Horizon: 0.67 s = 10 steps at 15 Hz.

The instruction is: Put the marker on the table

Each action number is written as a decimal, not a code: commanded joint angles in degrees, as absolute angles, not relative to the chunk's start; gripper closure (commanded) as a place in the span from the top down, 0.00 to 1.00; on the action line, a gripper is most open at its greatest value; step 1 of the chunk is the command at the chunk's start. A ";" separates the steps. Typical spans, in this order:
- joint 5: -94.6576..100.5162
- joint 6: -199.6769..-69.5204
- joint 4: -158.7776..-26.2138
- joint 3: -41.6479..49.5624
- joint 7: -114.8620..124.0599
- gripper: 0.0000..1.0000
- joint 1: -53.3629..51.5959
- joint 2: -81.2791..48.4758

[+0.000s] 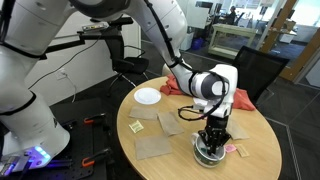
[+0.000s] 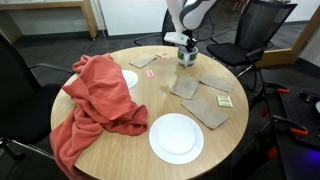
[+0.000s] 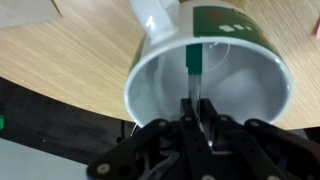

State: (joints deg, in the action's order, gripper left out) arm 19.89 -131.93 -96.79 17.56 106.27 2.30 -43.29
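Cup wall [image 3: 158, 90] hemming tool [image 3: 197, 112], marker [image 3: 192, 70], top open

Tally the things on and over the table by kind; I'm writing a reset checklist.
White dishes: 2
Cup: 1
Marker: 1, held by the gripper
Red cloth: 1
Brown paper squares: 4
Total: 9, leaving out bits too small to count

White arm [image 1: 160, 30] comes from big base, bends down at elbow. Round white wrist [image 1: 214, 85] sits on top of black gripper [image 1: 212, 133]. Gripper points down at a slant in both exterior views. In wrist view, gripper [image 3: 197, 108] comes in from bottom. Fingers [image 3: 208, 122] squeezed close together, pinching thin dark marker [image 3: 191, 68] between tips.
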 commanded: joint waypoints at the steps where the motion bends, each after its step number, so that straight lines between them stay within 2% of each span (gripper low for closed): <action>1: 19.30 -129.97 -96.87 19.13 107.00 0.05 0.52 -41.24; 10: 20.51 -127.65 -102.65 19.72 102.94 0.03 0.86 -29.89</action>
